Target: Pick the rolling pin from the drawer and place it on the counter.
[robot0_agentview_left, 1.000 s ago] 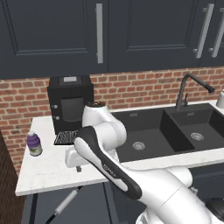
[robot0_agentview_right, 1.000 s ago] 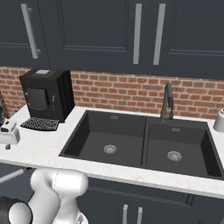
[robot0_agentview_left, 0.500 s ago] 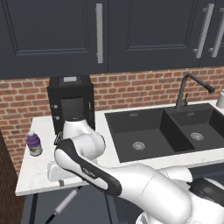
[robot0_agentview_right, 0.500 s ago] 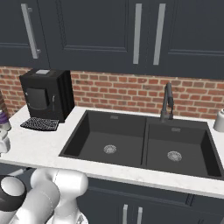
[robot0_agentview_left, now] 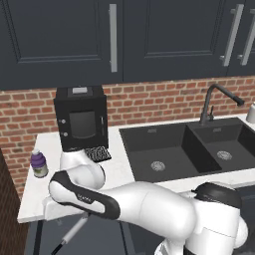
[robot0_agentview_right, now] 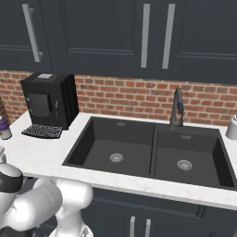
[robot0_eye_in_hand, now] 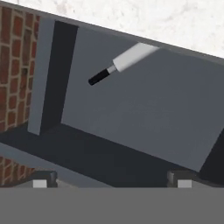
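Inside drawer [robot0_eye_in_hand: 144, 113]: cylindrical rolling pin [robot0_eye_in_hand: 124, 61] (smooth)

the white arm [robot0_agentview_left: 149, 214] bends from the lower right to the left, over the front edge of the counter [robot0_agentview_left: 45, 191]. below that edge the rolling pin [robot0_agentview_left: 73, 233] lies tilted, one black handle pointing down-left. on the counter a black coffee machine [robot0_agentview_left: 80, 117] stands against the brick wall, a small purple-labelled bottle [robot0_agentview_left: 38, 164] left of it. the black double sink [robot0_agentview_left: 189, 152] and its faucet [robot0_agentview_left: 214, 102] are to the right.
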